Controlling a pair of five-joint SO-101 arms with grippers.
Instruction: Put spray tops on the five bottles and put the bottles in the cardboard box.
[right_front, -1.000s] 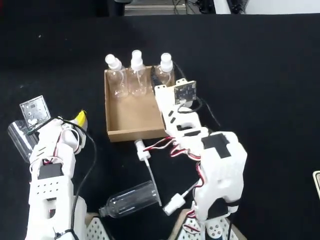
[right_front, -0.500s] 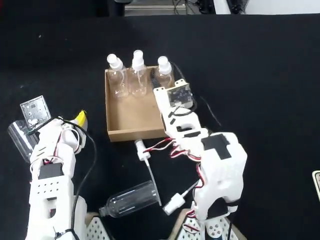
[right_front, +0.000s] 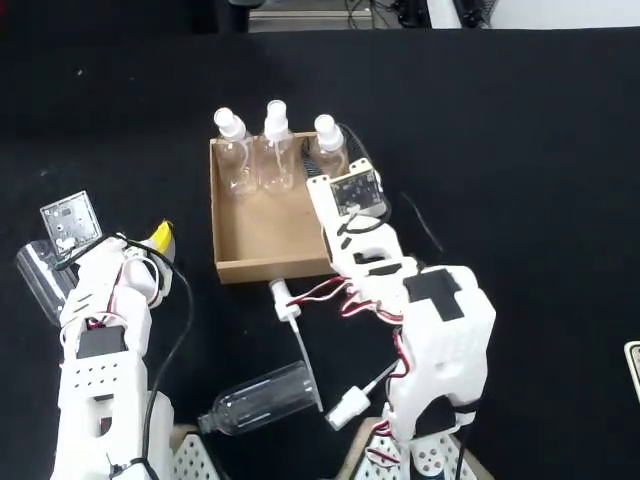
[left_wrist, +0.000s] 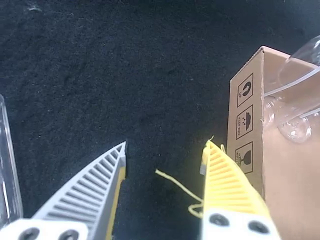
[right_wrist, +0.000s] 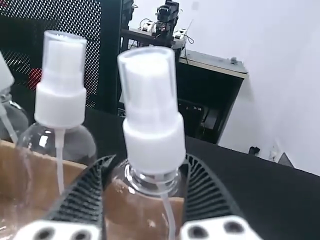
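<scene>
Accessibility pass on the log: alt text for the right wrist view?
The right gripper clasps a clear bottle with a white spray top, upright in the box. A second bottle, also topped, stands beside it.

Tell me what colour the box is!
The open cardboard box is plain brown; the high view shows it best.

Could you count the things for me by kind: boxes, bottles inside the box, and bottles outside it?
Brown cardboard box: 1
Clear plastic bottles with white spray tops, inside it: 3
Other clear plastic bottles, outside it: 2
Total: 6
</scene>
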